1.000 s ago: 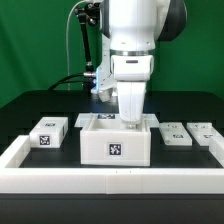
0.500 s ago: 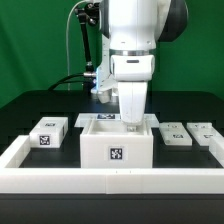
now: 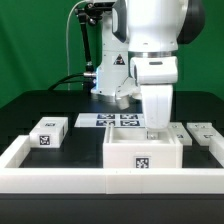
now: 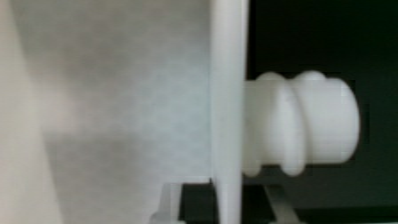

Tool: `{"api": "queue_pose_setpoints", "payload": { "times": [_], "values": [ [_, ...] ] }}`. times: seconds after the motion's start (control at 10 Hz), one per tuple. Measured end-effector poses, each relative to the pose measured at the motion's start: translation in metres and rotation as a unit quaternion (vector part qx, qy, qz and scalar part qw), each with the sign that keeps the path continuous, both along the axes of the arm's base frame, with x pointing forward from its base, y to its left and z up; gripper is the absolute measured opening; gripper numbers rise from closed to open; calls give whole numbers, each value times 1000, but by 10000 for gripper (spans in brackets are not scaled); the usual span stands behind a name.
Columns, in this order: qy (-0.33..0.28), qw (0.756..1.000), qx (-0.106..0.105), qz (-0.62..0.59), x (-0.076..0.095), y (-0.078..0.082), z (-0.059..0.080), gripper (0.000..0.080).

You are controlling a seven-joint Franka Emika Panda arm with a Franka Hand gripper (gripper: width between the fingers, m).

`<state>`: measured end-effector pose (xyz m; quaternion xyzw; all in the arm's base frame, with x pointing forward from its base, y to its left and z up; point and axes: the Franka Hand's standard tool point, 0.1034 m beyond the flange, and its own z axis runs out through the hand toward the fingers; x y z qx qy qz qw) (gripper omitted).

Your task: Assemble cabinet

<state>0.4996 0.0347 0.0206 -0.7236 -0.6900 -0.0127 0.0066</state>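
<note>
Item 1, your cabinet (image 3: 143,158): an open-topped white box with a tag on its front, standing at the front of the black bench (image 3: 30,105), towards the exterior view's right. Its only visible content is the end effector (image 3: 156,128), lowered inside near the rear wall, and its fingers are pinching. Items 2 to 5, all outside the box: the marker board (image 3: 112,119) lying flat behind it, a tagged block (image 3: 48,132) at the exterior view's left, and two flat tagged panels (image 3: 205,131) at its right.
</note>
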Motion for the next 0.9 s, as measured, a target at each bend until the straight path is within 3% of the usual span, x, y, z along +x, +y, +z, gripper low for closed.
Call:
{"api": "queue_pose_setpoints", "payload": {
  "times": [0.3, 0.5, 0.7, 0.9],
  "values": [
    [0, 1000, 0, -1, 0, -1, 0, 37],
    [-2, 1000, 2, 5, 4, 7, 0, 37],
    [-8, 1000, 9, 23, 13, 41, 0, 37],
    [-7, 1000, 11, 12, 17, 58, 0, 37]
  ]
}}
